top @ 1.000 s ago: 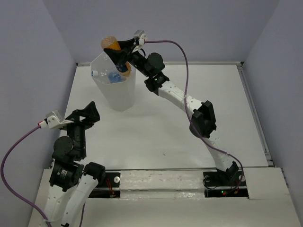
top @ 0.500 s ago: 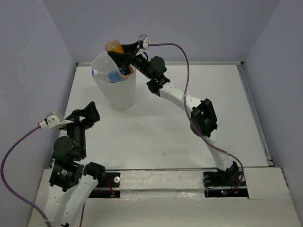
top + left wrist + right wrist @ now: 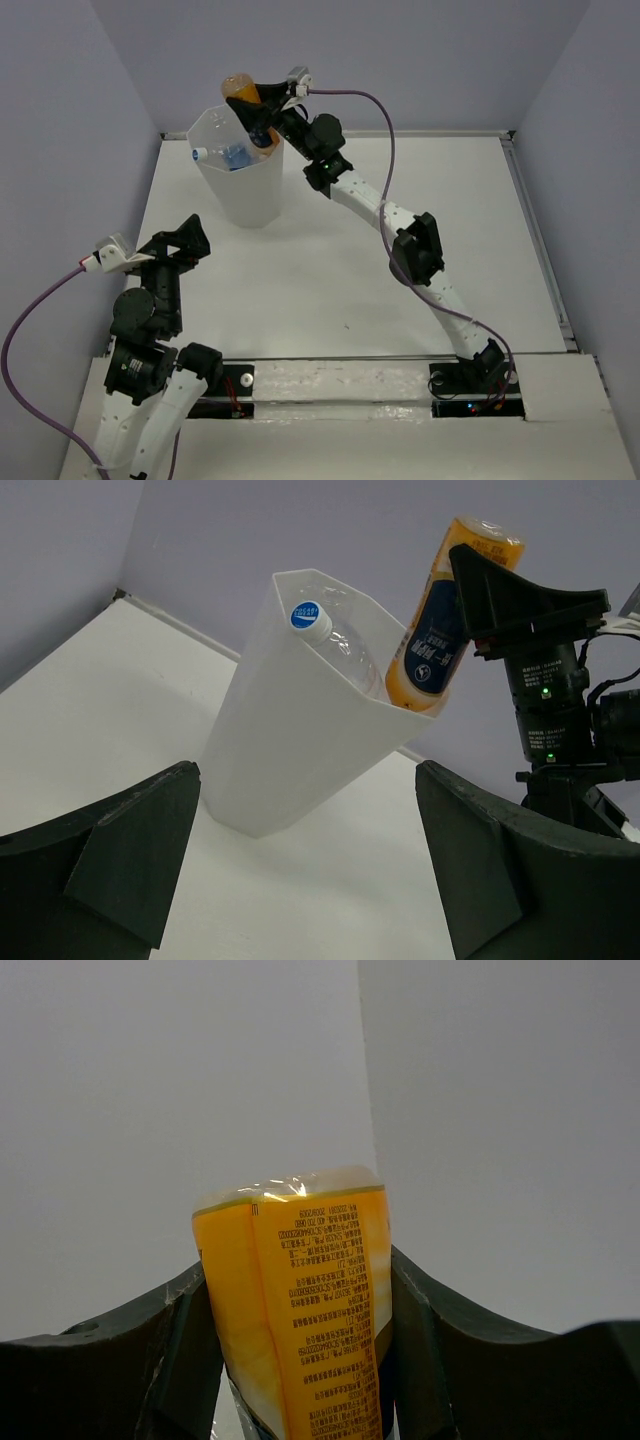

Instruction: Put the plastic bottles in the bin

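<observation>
Your right hand (image 3: 256,112) is gripping the orange bottle (image 3: 238,88) above the bin (image 3: 245,200), which is standing at the far-left corner of the tabletop (image 3: 350,250). The hand is sitting narrow, clamped on the bottle's mid-section w/ the orange printed part btwn the two sides. Right wrist cam is showing both fingers (image 3: 170,1360) pressing against the orange bottle (image 3: 300,1300), one per side.

The bottle is tilting. Its lower end is dipping inside the rim at the bin's far-right side, and its upper end is poking well above the rim. From the left wrist cam, the orange bottle (image 3: 435,630) is leaning over the bin (image 3: 290,750), lower end dipping behind the translucent wall. Whether it is touching that wall or sitting just beside it, you can't tell.

A clear bottle (image 3: 236,157) w/ a blue label is lying inside the bin, its cap resting at the left rim. The left wrist cam is catching that clear bottle (image 3: 335,645) slanting down into the bin, cap uppermost.

Your left hand (image 3: 185,240) is hanging near its own base at the near-left of the tabletop, well apart from the bin. The left hand (image 3: 300,875) is spreading wide, holding nothing and touching nothing, w/ the bin framed btwn its two fingers.
</observation>
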